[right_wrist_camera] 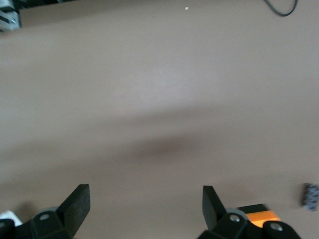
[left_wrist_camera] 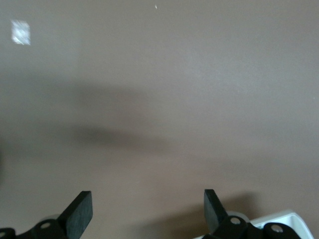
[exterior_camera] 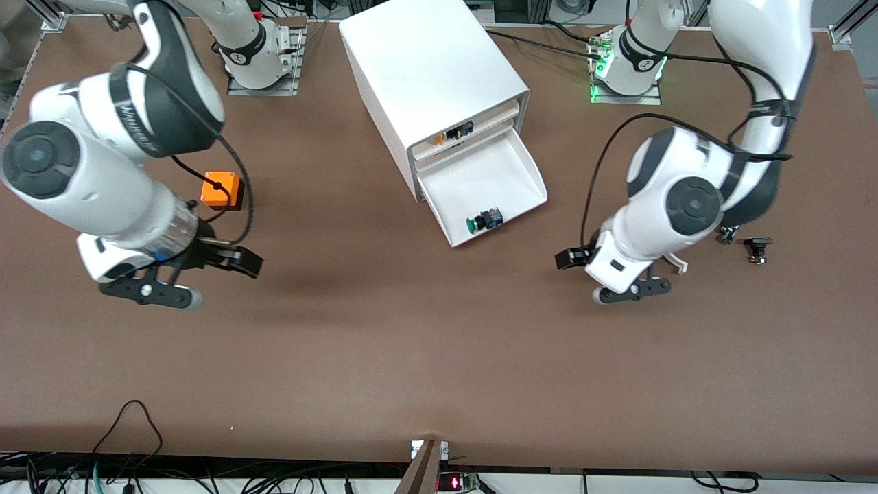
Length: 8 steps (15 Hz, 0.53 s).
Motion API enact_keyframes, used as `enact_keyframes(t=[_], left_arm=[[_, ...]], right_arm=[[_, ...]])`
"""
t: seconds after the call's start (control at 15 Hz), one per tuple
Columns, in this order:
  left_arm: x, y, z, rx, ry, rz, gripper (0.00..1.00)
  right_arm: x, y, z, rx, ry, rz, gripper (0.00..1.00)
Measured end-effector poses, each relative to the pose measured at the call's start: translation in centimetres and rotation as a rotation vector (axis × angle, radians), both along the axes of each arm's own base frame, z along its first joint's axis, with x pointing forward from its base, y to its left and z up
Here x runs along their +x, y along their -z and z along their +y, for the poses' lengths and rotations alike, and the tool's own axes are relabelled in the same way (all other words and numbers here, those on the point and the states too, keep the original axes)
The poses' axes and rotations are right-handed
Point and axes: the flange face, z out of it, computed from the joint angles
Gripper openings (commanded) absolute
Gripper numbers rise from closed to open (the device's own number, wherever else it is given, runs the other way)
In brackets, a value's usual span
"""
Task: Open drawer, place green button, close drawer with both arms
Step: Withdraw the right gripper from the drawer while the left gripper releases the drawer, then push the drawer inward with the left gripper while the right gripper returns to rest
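The small green-capped black push button (exterior_camera: 483, 221) lies in the pulled-out white middle drawer tray (exterior_camera: 521, 175), at its six-o'clock corner. Left gripper (left_wrist_camera: 148, 215) and right gripper (right_wrist_camera: 145, 211) hang over bare brown table (exterior_camera: 411, 357), fingers spread wide, holding nothing. No legible writing.

Broad brown table (exterior_camera: 425, 357), black cables (exterior_camera: 130, 473) along its near edge

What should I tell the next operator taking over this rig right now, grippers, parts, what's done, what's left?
Left gripper: open, empty, over bare table toward the left arm's end.
Right gripper: open, empty, over bare table, nearer the front camera than the orange cube.
Drawer: pulled out of the white cabinet.
Button: lying in the drawer near its front edge.
Done: drawer opened, button placed.
Left: push the drawer shut.
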Motion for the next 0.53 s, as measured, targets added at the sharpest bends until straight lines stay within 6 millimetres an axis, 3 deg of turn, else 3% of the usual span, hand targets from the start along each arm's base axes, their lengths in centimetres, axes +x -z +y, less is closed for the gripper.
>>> enact_keyframes(t=[0.33,0.53], left_arm=[[-5.9,5.9,-6.2,0.148,-0.109,-0.058,0.99],[-8.4,8.0,-9.1,0.178,-0.136,-0.041,0.99]], right_arm=[[-2.3,-1.3,-6.2,-0.026,-0.082,0.023,1.0],[-4.2,-2.5,-8.0,-0.038,-0.101,0.015,1.0]])
